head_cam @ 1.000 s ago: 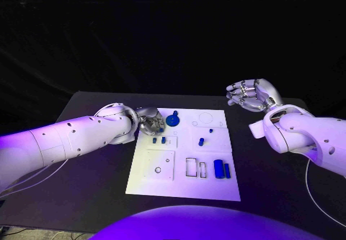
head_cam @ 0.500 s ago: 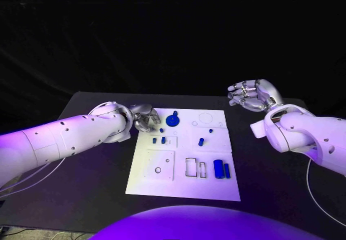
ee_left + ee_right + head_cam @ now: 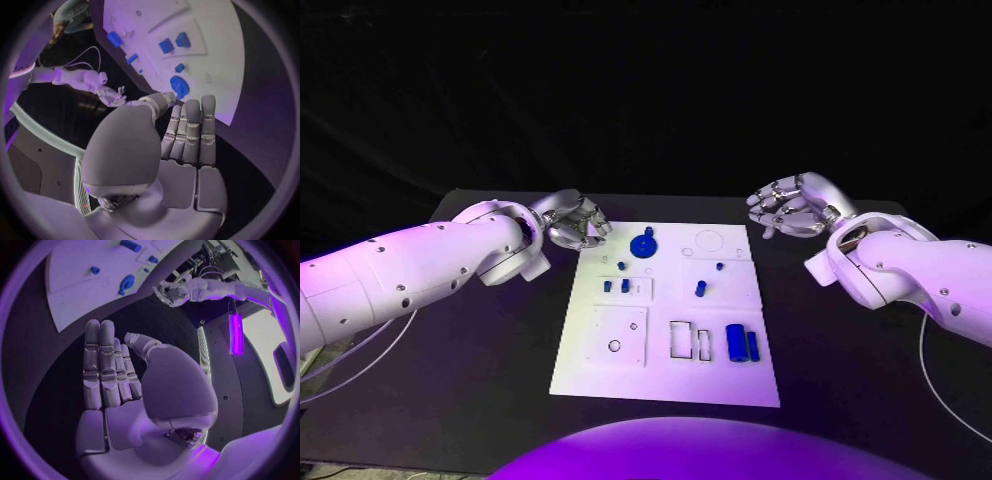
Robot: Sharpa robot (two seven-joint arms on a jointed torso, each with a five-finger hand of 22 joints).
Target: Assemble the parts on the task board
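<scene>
task board (image 3: 669, 375) | head: both hands off it | wrists: empty palms

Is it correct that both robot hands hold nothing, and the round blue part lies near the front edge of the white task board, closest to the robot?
Not quite. The round blue part lies near the far edge of the white task board, away from the robot, as the head view shows. The left robot hand and right robot hand do hold nothing.

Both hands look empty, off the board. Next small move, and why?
Probably bring the right hand over the small blue parts on the board's right side, the nearest ones. Both it and the left hand hold nothing, off the board, where loose blue parts lie.
</scene>
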